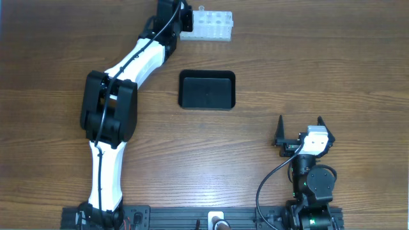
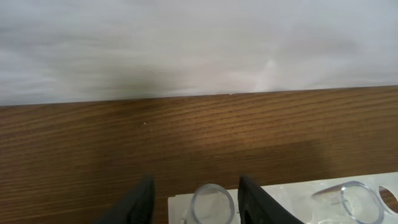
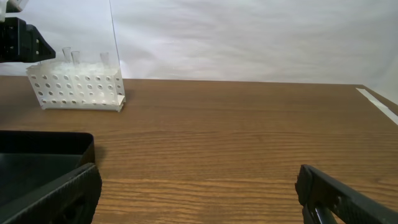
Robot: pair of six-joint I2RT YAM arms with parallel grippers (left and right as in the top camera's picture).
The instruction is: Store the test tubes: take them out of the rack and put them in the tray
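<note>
- The clear plastic rack stands close to the table's far edge. In the top view it is at 12 o'clock from the tray, with a strip of bare wood between them.
- The rack is a long perforated block with rows of round holes along its side. A few clear test tubes stand upright in it.
- The tray is black, shallow and rectangular with rounded corners and a raised lip. Nothing lies in it.
- The left gripper is at the rack's 9 o'clock end. In its wrist view the dark fingers are parted either side of one tube's round mouth, and a gap shows on at least one side.
- A second tube mouth sits farther along the rack.
- The right gripper is at about 4 o'clock from the tray and well apart from it. Its fingers are spread wide with nothing between them, and open wood lies ahead of them.
- The table has a brown wood grain. A pale strip lies near one edge.
</note>
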